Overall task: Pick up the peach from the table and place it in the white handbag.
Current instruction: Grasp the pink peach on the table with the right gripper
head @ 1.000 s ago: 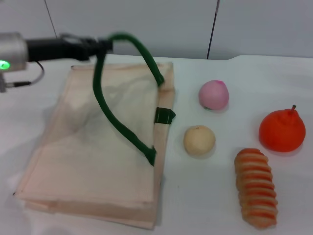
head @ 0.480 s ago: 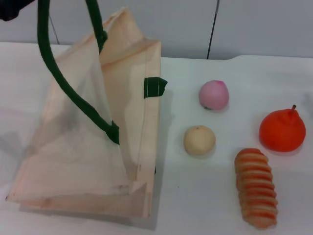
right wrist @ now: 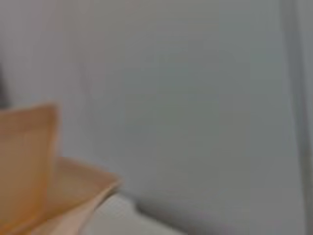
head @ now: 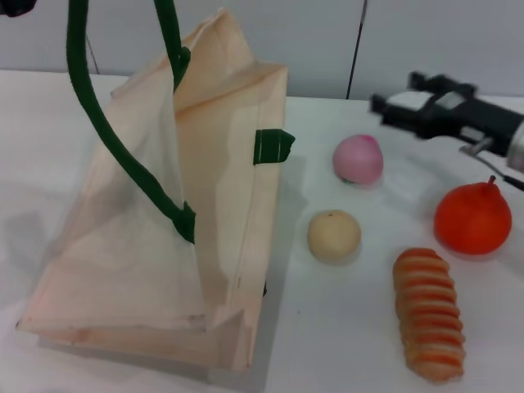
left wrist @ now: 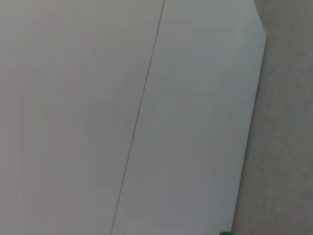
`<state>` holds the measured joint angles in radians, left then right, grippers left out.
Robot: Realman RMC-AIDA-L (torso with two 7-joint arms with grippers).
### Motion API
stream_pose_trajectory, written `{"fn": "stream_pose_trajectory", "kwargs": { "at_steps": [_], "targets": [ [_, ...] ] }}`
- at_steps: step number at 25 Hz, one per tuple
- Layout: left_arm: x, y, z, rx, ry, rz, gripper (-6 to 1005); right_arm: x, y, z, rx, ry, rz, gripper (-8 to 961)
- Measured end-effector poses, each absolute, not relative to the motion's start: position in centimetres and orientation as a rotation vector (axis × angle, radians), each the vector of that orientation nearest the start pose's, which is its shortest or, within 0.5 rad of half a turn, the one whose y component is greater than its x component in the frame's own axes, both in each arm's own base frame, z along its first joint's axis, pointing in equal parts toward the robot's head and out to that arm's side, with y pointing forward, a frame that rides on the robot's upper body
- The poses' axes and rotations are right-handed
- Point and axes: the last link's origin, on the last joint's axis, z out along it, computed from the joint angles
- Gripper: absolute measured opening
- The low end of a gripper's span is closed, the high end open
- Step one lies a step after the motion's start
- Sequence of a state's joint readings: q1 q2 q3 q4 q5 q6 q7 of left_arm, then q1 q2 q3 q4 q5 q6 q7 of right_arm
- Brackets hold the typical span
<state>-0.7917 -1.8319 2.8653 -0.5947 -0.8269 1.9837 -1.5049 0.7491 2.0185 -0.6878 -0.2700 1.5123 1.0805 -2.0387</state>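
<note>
The pale-pink peach lies on the white table, to the right of the white handbag. The cream handbag is pulled up by its dark green handle, which runs out of the top of the head view. Only a dark bit of my left gripper shows at the top left corner, by the handle. My right gripper reaches in from the right, open and empty, just beyond and to the right of the peach, apart from it. The bag's raised edge shows in the right wrist view.
A cream-yellow round fruit lies in front of the peach. An orange pear-shaped fruit and a striped orange roll lie at the right. A grey wall stands behind the table. The left wrist view shows only wall.
One second ago the bag lay flat; my left gripper has raised it by the handle. In the last half second my right gripper has come into view from the right, near the peach.
</note>
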Motion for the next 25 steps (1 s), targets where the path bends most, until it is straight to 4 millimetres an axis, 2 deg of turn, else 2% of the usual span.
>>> {"fn": "stream_pose_trajectory", "kwargs": {
  "at_steps": [2,7,25],
  "targets": [
    [-23.5,36.9,16.5,-2.371,-0.538,-1.257,124,23.1,41.8,-2.3,-2.423,0.564,0.677,813],
    [-23.3,37.6,16.1,-2.367,-0.556,-1.236,124,21.8,42.0,-3.4,-2.519,0.531,0.614,810],
    [-23.5,38.1,15.5,-2.354,-0.599,-1.204,125,21.1,43.1,-5.5,-2.548,0.508,0.415,799]
  ]
}}
